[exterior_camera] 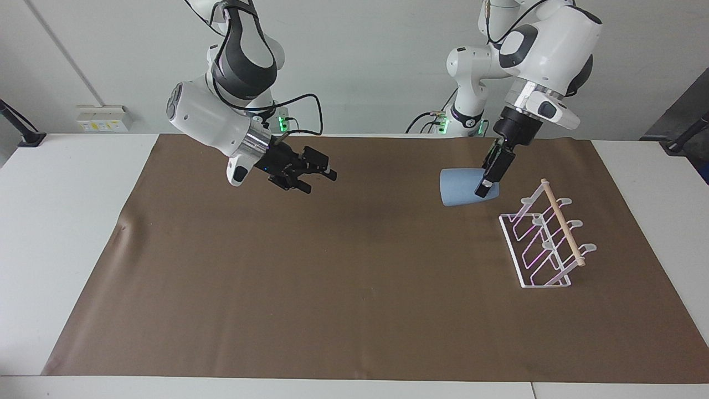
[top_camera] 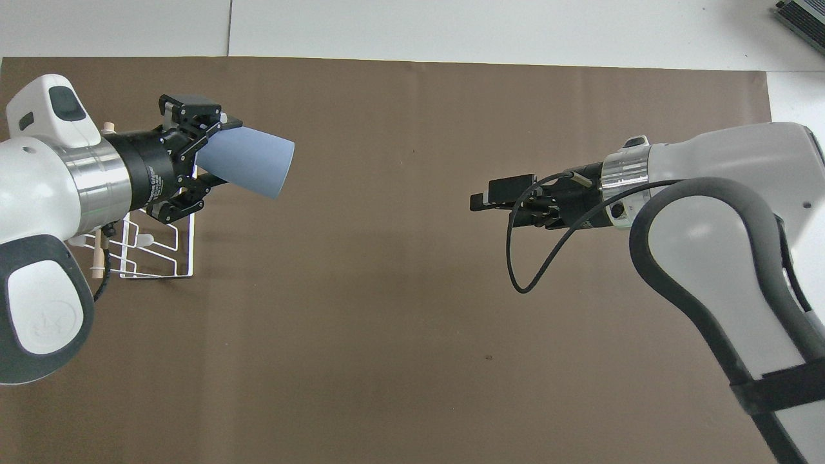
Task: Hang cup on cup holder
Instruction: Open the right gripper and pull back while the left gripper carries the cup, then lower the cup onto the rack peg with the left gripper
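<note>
The light-blue cup [exterior_camera: 464, 187] [top_camera: 248, 161] lies on its side in the air, its wide rim pointing toward the right arm's end of the table. My left gripper [exterior_camera: 483, 187] [top_camera: 219, 154] is shut on the cup's narrow base end and holds it over the brown mat, close beside the cup holder. The white wire cup holder [exterior_camera: 545, 241] [top_camera: 158, 254] with its pale wooden rod stands on the mat at the left arm's end; in the overhead view the left arm covers part of it. My right gripper [exterior_camera: 320, 180] [top_camera: 480, 203] hangs open and empty over the mat.
A brown mat [exterior_camera: 354, 288] covers most of the white table [exterior_camera: 61, 233]. A wall socket box [exterior_camera: 102, 118] sits by the table's edge at the right arm's end. A grey device [top_camera: 802, 16] shows at a corner of the overhead view.
</note>
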Tool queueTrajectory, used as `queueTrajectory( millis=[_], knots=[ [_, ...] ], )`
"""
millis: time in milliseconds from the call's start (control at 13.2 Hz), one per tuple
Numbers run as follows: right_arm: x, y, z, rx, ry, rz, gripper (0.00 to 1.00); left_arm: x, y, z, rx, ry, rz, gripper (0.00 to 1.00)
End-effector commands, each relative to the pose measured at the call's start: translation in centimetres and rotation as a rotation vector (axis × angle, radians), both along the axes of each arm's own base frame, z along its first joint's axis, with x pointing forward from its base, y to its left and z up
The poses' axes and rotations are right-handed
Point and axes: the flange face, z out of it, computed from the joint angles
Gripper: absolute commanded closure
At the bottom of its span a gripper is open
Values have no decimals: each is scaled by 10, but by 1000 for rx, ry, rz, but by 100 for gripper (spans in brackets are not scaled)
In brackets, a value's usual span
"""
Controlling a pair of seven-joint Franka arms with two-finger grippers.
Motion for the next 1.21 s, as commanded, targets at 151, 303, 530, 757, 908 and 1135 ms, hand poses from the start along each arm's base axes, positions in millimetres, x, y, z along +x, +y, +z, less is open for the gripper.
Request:
queueTrajectory(
  millis=[151,303,530,757,908,1135],
  knots=[
    [10,-27,6,-275,-120,42,0,11,53,-7,311,-91,-163,100],
    [11,-35,3,-420,-151,101,0,15,77,-8,433,-110,-222,100],
    [12,-49,3,-593,-176,150,0,20,80,-21,603,-147,-277,100],
    [11,-70,21,-679,-186,159,0,33,100,-41,718,-179,-300,100],
    [12,-87,51,-716,-155,157,0,43,112,-53,751,-193,-303,100],
    [7,-119,93,-721,-124,110,0,54,112,-76,795,-208,-347,100]
  ],
)
